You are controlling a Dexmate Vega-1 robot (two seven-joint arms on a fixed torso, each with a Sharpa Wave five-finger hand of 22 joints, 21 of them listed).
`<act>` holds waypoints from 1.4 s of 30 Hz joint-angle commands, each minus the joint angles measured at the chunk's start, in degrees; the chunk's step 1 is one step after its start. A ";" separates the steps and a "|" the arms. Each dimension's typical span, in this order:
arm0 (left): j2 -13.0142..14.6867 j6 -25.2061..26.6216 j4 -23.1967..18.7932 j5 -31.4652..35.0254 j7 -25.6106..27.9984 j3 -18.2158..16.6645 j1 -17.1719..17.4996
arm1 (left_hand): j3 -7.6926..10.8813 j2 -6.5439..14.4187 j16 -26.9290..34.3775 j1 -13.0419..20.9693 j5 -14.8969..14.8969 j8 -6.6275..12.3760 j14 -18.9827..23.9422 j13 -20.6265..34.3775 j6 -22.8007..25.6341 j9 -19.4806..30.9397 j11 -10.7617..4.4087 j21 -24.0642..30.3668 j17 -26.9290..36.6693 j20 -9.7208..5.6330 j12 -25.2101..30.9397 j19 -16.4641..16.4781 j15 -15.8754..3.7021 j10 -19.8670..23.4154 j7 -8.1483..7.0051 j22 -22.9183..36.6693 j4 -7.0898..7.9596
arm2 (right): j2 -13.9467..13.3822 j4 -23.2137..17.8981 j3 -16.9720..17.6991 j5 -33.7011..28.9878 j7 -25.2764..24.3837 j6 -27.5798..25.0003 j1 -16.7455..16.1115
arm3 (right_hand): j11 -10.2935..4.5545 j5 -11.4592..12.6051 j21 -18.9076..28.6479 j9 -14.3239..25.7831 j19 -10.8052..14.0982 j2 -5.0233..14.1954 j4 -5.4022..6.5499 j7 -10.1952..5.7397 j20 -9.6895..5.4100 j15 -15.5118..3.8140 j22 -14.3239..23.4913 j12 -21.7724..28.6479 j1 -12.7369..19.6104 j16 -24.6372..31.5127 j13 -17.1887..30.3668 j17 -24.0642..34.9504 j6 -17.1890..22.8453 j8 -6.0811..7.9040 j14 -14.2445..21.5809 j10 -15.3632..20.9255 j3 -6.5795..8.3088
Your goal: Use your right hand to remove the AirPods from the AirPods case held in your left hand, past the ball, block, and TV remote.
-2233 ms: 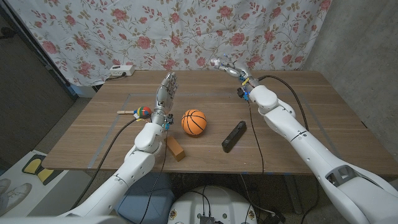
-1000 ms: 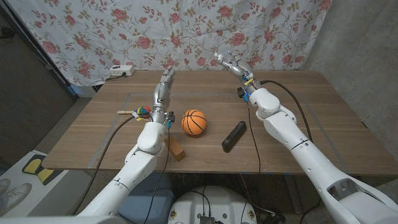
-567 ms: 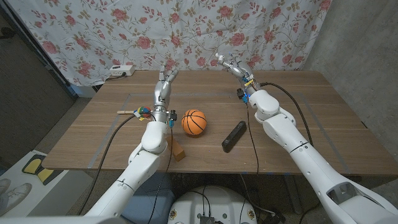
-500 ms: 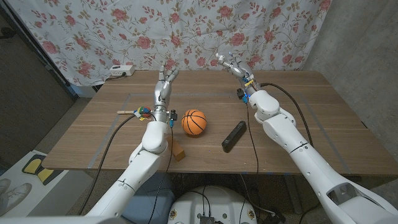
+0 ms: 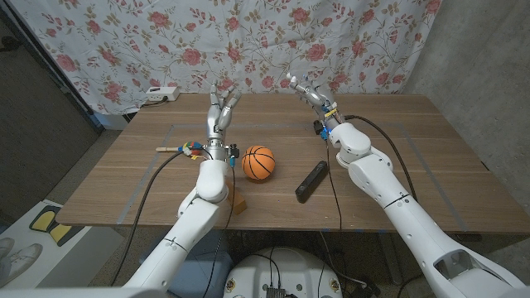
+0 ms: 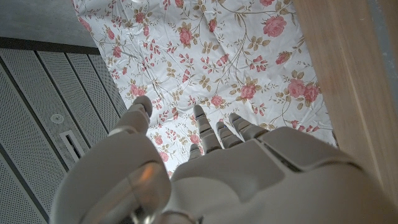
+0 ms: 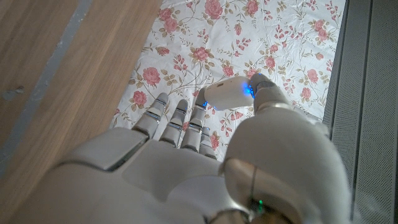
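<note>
1. The earbud case (image 7: pixel 227 93) shows in the right wrist view as a small, smooth white piece with rounded corners. A blue glow lies on the end nearest the thumb.
2. The case sits at the tip of the right hand's (image 5: pixel 308 93) thumb (image 7: pixel 268 93), with its other end just beside the nearest fingertip. It looks pinched between the two. The other fingers reach out straight, side by side. In the head view the case is too small to make out.
3. The right hand is raised over the far edge of the table (image 5: pixel 414 141), its fingers pointing toward the flowered curtain (image 5: pixel 124 41).
4. The left hand (image 5: pixel 219 112) points nearly level toward the curtain above the table's far left part, with its fingers spread wide. The left wrist view shows the palm side of this hand (image 6: pixel 205 174).
5. The two hands are well apart, both beyond the things on the table.
6. An orange ball (image 5: pixel 258 162) lies near the middle of the table, just beside the left forearm.
7. A wooden block (image 5: pixel 237 201) lies nearer the front edge, close by the left arm.
8. A black remote (image 5: pixel 311 180) lies at a slant to the right of the ball, to the left of the right arm.
9. A small many-coloured toy on a wooden stick (image 5: pixel 189 149) lies left of the left wrist.
10. A white power strip (image 5: pixel 160 93) rests on the table's far left corner.
</note>
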 commanded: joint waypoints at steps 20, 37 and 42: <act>-5.12 6.72 -0.03 21.27 13.31 1.04 -0.93 | 0.20 -0.11 1.00 7.38 -0.06 1.59 1.37 0.55 -5.81 0.20 -2.61 0.07 -0.02 1.48 0.33 0.91 -0.53 3.26 1.52 0.15 -0.13 | 2.67 -3.49 0.04 3.78 -0.66 -2.43 -2.80 | -7.97 0.73 -0.21 0.03 0.21 -0.08 0.19 -0.35 0.69 -5.95 0.20 1.77 0.61 -0.14 0.77 0.39 1.32 0.12 0.34 8.44 0.34; -6.95 6.86 1.60 23.49 16.29 1.61 -1.11 | -0.22 -0.47 1.26 9.33 -0.11 2.00 2.47 0.69 -4.76 0.21 -2.62 0.04 0.00 1.67 0.29 1.18 -0.44 4.19 1.45 0.19 0.08 | 4.78 -8.13 -3.58 -3.54 -11.06 -4.14 -5.46 | -7.56 0.83 -0.08 0.04 0.56 -0.58 0.20 0.04 1.26 -5.72 0.21 2.13 0.50 0.03 0.56 0.46 2.69 0.19 1.29 9.16 0.07; -7.26 5.61 2.13 20.52 14.67 1.56 -1.20 | -0.31 -0.48 1.25 9.72 -0.11 1.99 2.56 0.72 -4.72 0.21 -2.66 0.02 0.00 1.73 0.23 1.20 -0.38 4.28 1.50 0.20 0.14 | 4.85 -8.36 -4.48 -5.23 -12.35 -3.80 -5.52 | -7.15 0.77 -0.08 0.05 0.63 -0.63 0.25 0.30 1.65 -5.33 0.22 2.13 0.45 0.08 0.41 0.53 3.02 0.15 1.47 9.15 -0.07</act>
